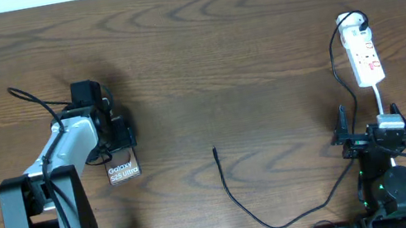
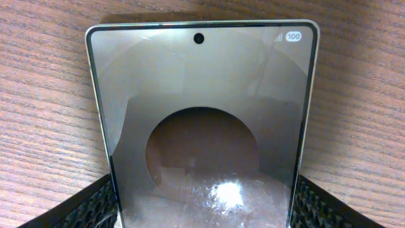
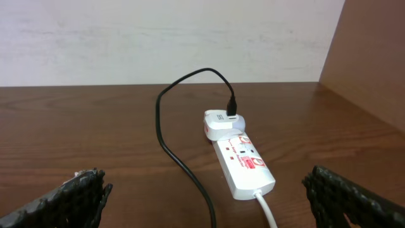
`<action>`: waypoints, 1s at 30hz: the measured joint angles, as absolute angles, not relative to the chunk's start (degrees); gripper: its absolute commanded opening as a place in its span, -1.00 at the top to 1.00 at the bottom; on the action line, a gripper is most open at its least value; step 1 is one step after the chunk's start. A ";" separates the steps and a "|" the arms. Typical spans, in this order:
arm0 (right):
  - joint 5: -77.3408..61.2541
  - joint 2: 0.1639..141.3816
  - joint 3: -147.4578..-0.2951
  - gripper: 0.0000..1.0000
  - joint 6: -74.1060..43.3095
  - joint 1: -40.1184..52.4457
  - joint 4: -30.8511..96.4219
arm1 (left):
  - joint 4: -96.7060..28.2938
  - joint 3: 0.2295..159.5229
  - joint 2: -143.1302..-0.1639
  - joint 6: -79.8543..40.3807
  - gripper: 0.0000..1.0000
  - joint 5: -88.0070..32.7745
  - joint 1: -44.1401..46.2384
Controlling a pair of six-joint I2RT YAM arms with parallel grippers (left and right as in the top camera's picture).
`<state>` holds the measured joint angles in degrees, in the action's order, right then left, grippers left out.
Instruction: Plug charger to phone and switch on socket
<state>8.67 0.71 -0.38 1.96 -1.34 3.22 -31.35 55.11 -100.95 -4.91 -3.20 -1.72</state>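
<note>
Your left gripper has its jaws partly closed on the phone's 2 long edges, toward the tabletop's left edge. Your right gripper stands wide open and empty, facing the socket.

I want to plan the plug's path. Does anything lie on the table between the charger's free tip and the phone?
Nothing visible does: only bare table lies between the charger tip and the phone. The left gripper straddles the phone's two long edges.
</note>
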 measured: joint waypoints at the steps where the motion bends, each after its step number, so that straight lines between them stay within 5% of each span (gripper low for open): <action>1: 8.67 0.71 -0.38 -0.99 1.98 -1.34 3.22 | -31.35 55.11 -100.95 -4.91 -0.24 -3.20 -1.72; 9: 8.67 0.71 -0.38 -0.99 1.96 -1.34 3.22 | -31.35 55.11 -100.95 -4.91 0.84 -3.18 -1.72; 30: 8.67 0.71 -0.38 -0.98 1.98 -1.34 3.22 | -32.12 55.70 -101.23 -4.91 0.85 -3.25 -1.74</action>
<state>8.67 0.71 -0.38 1.98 -1.34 3.22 -32.12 55.70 -101.23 -4.91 -3.25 -1.74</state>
